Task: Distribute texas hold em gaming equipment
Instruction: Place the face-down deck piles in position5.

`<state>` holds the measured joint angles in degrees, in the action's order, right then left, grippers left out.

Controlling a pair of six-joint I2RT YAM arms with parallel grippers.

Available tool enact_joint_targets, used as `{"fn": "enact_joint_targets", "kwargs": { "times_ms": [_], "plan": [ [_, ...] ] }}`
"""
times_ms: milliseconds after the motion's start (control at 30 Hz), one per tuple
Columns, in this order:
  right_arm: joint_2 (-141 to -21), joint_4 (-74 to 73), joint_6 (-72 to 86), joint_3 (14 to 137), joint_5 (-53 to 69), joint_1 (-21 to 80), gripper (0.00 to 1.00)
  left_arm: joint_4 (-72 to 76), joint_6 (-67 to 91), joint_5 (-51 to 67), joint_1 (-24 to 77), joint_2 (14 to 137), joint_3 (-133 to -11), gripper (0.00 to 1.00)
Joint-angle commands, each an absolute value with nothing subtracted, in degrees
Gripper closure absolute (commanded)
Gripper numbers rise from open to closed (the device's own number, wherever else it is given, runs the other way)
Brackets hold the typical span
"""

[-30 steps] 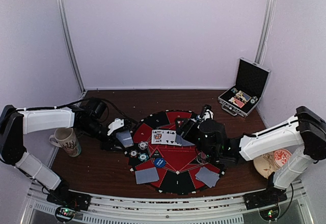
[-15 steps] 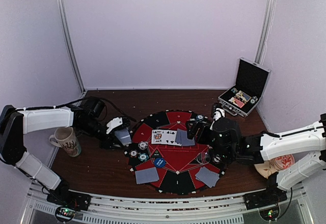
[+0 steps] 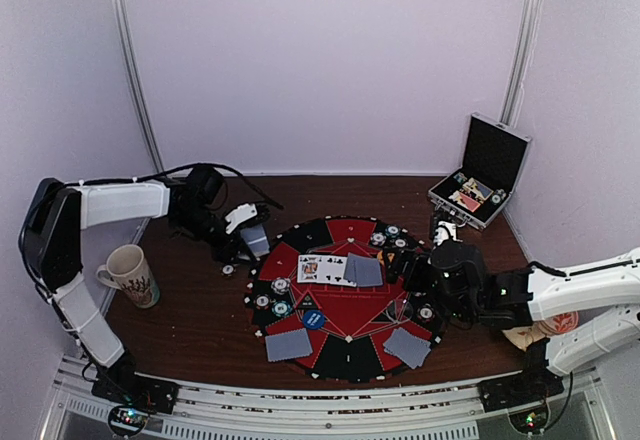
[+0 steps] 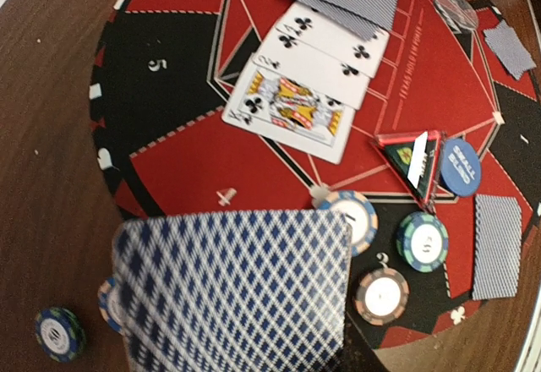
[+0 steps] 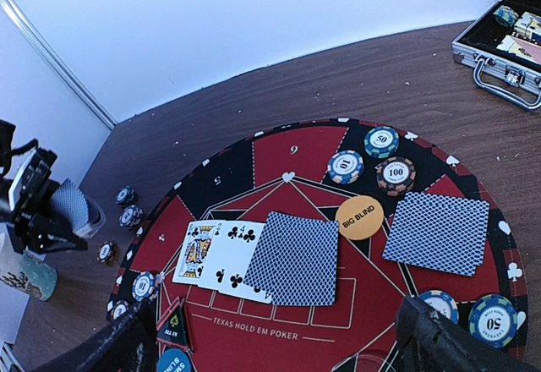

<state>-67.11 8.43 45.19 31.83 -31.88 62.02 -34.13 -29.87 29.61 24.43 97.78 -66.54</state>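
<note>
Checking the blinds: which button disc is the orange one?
The BIG BLIND disc, next to the 100 chip; the SMALL BLIND disc is blue.

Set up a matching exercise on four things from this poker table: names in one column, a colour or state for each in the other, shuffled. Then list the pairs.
Things:
1. Big Blind disc
2. Small Blind disc
3. case
4. mug

Colour or state:
A. standing open, lid raised
B. orange
C. blue
D. patterned, upright

Pairs: 1-B, 2-C, 3-A, 4-D
</note>
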Motion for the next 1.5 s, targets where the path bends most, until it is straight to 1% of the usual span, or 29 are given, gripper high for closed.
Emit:
{"fn": "enact_joint_targets", "kwargs": {
  "times_ms": [0,267,567,667,933,1000,1067,1167,1233,1400,1433,1467],
  "plan": [
    [-65.9,7.2,45.2,30.9,-33.7,62.4,0.0,-37.5,-28.9,28.9,25.2,104.7,-76.8,0.65],
    [-66.2,7.3,45.6,30.8,-34.2,62.4,0.0,-38.3,-26.4,30.2,27.7,119.1,-94.4,0.65],
    [-67.2,8.0,45.8,30.3,-34.8,62.5,0.0,-40.9,-23.1,30.4,27.7,136.3,-118.3,0.65],
    [-67.4,8.1,46.0,30.1,-34.9,62.5,0.0,-40.7,-22.8,28.4,27.7,140.0,-121.8,0.65],
    [-68.7,10.4,46.0,29.8,-34.1,62.6,0.0,-38.2,-22.4,23.5,27.7,145.8,-124.8,0.61],
    [-69.1,10.6,46.0,29.7,-34.1,62.7,0.0,-38.9,-22.4,23.3,27.8,147.0,-126.3,0.57],
    [-69.3,10.5,46.1,29.4,-34.1,62.6,0.0,-39.8,-22.5,23.4,27.8,147.8,-127.1,0.47],
    [-68.7,10.7,46.3,28.6,-34.5,62.6,0.0,-40.0,-22.6,23.0,27.9,148.2,-126.5,0.29],
    [-68.2,10.9,46.2,28.4,-34.7,62.6,0.0,-40.0,-22.6,22.2,27.9,148.5,-126.1,0.21],
    [-67.3,11.1,46.4,28.0,-34.5,62.6,0.0,-40.1,-22.5,21.7,28.0,148.5,-125.2,0.07],
    [-67.3,11.1,46.5,28.0,-34.5,62.7,0.0,-40.1,-22.4,21.8,28.0,148.4,-125.2,0.03],
    [-67.3,11.1,46.4,28.0,-34.5,62.6,0.0,-40.1,-22.3,21.8,28.0,147.9,-125.3,0.02]
  ]
}}
